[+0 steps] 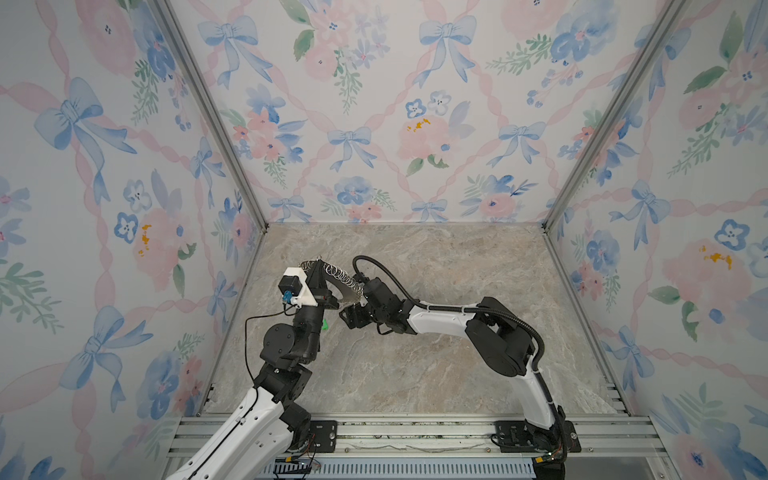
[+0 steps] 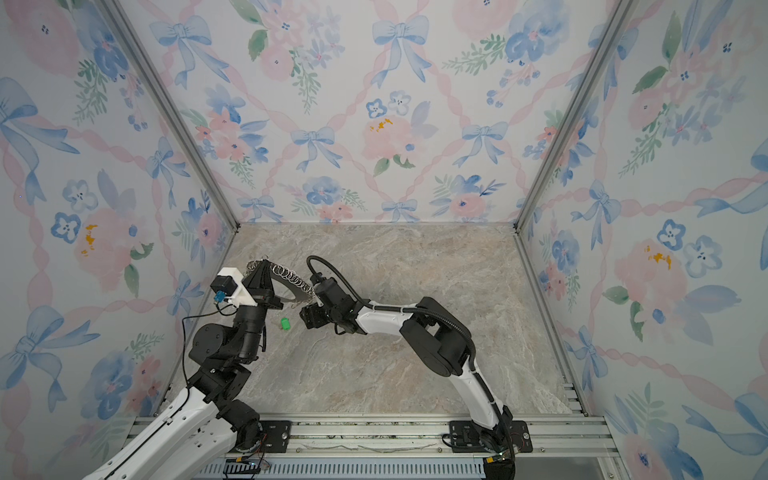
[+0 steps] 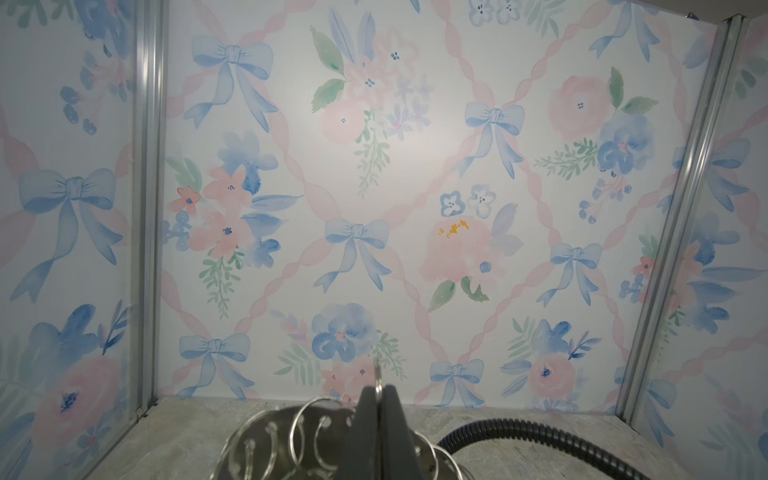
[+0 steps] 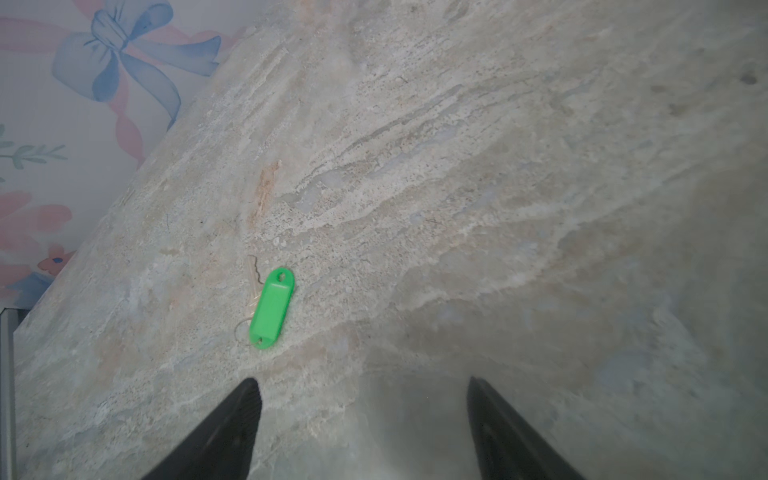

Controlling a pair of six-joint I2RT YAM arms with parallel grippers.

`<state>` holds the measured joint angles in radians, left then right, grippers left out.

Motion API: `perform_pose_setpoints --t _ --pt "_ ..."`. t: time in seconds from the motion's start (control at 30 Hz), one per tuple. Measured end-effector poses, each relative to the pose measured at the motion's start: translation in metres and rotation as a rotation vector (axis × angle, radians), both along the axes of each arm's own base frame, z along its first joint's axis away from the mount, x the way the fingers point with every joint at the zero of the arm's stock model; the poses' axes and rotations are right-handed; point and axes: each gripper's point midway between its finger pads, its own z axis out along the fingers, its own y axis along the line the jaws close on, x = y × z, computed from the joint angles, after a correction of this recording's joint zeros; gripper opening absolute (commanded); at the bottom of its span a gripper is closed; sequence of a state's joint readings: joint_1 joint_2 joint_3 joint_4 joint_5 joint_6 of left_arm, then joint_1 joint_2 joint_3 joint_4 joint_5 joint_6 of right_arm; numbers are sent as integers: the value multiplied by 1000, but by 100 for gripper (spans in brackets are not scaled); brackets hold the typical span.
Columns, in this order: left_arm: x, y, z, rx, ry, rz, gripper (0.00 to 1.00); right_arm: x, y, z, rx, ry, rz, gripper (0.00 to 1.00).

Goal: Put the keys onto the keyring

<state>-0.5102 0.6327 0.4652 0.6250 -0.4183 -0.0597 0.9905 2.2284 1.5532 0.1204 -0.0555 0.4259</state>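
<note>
Clamping grey oval keyring [image 2: 295, 291], rimmed with silver wire rings, aloft in fully closed left gripper [image 3: 376, 395], hovering empty wide-open right gripper [image 4: 361, 379] near green plastic-tagged key [image 4: 272, 307] flat on marble-look table [image 4: 498, 166]; risks skidding it sideways if closed off-centre.
</note>
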Motion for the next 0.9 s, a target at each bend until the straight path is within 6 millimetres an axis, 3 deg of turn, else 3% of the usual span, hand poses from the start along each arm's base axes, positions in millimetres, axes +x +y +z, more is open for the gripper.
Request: perform_pose_setpoints --t 0.13,0.3,0.37,0.6,0.9 --pt "-2 6 10 -6 -15 30 0 -1 21 -3 -26 -38 17 79" --pt "-3 13 19 -3 -29 68 0 -1 38 -21 -78 -56 30 79" --pt "-4 16 24 -2 -37 87 0 -1 41 -30 -104 -60 36 79" --pt "-2 28 27 7 -38 143 0 -5 58 -31 -141 -100 62 79" --pt "3 35 28 21 -31 178 0 -9 64 -37 -252 -178 84 78"
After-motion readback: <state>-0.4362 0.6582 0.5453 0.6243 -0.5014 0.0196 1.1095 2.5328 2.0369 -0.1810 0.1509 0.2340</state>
